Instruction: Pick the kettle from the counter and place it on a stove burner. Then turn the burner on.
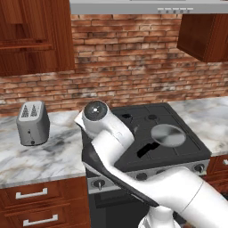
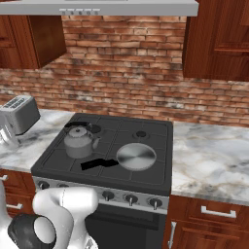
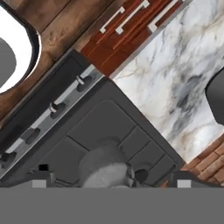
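kettle (image 2: 79, 141) sits on stove's front-left burner, released | my gripper (image 3: 112, 183) jaws wide, empty, directly above its lid | knobs (image 3: 57, 108) along stove front, off to one side; next: reach them

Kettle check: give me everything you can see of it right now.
The kettle is a squat, round, grey metal pot with a domed lid, an arched black handle and a short spout toward the pan. It stands upright on the front left of the stove, off the counter. Nothing grips it. In the hand view its grey top lies below the open jaws.
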